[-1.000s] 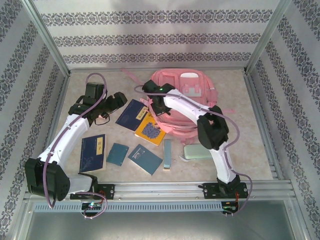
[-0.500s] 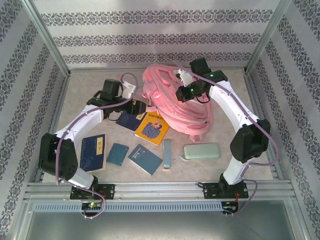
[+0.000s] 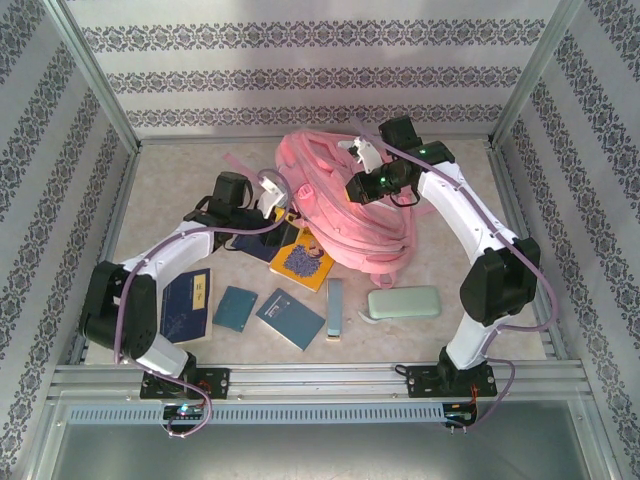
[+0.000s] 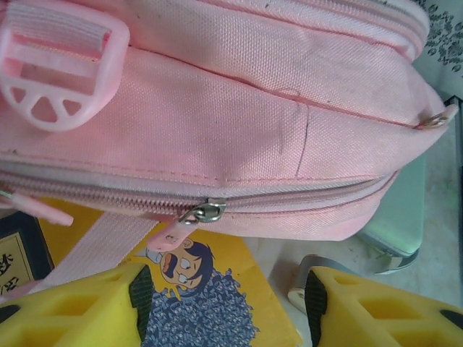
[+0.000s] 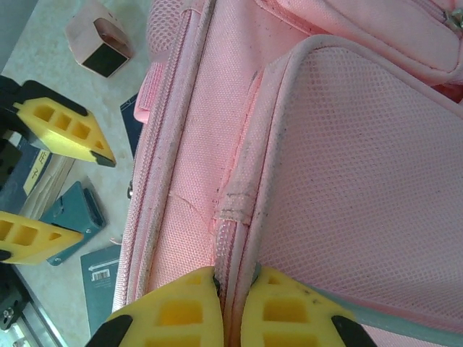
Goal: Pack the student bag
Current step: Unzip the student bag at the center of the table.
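The pink student bag (image 3: 345, 205) stands raised on its edge at the back middle of the table. My right gripper (image 3: 355, 188) is shut on a piped seam of the bag (image 5: 347, 159), and the fabric is pinched between its yellow pads (image 5: 233, 289). My left gripper (image 3: 283, 216) is open at the bag's lower left side, with nothing between its fingers (image 4: 224, 303). Just ahead of it runs the bag's closed zip, its metal slider and pink pull tab (image 4: 202, 213) hanging over a yellow cartoon book (image 4: 242, 264). The left gripper's yellow fingers (image 5: 61, 130) also show in the right wrist view.
The yellow book (image 3: 303, 258) lies partly under the bag. A dark blue book (image 3: 186, 305), a small teal book (image 3: 236, 308), a teal book (image 3: 291, 318) and a slim grey-blue one (image 3: 335, 306) lie in front. A pale green pencil case (image 3: 403, 302) lies front right.
The right gripper has lifted the bag from lying flat to standing on edge. The left arm has swung right to the bag's zip, its jaws narrowing.
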